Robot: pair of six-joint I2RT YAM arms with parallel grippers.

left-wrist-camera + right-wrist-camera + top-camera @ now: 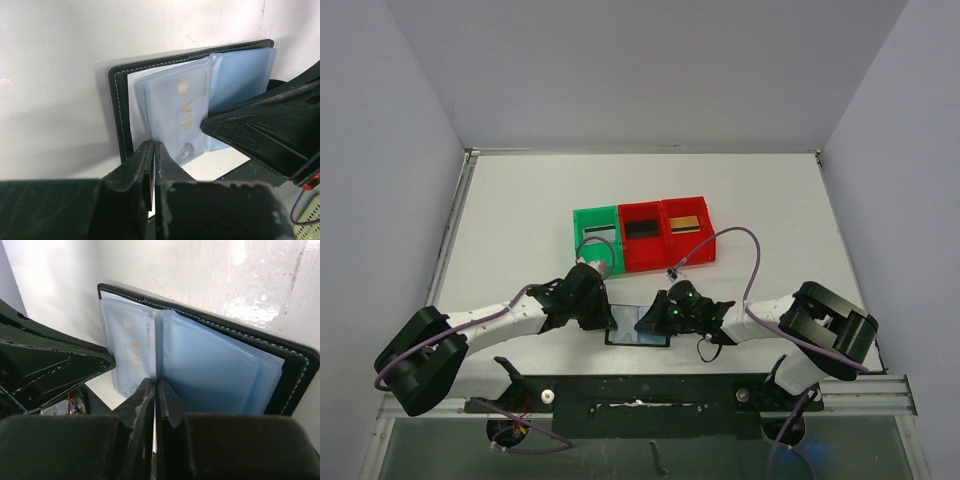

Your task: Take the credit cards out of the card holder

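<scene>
The card holder point(638, 338) lies open near the table's front edge, between my two grippers. Its black stitched cover point(120, 110) and grey-blue pockets point(215, 370) show in both wrist views. A silvery credit card marked VIP point(182, 107) sits in a clear pocket leaf; it also shows in the right wrist view point(131, 347). My left gripper point(152, 145) is shut on that card's near corner. My right gripper point(155, 382) is shut on a pocket leaf at the fold. A gold card point(686, 223), a black card point(642, 229) and a grey card point(600, 233) lie in the bins.
A green bin point(576, 240) and two red bins point(623, 250) point(706, 240) stand in a row just behind the grippers. The right gripper's finger point(265, 130) crosses the left wrist view. The left gripper's body point(45, 365) fills the right wrist view's left side.
</scene>
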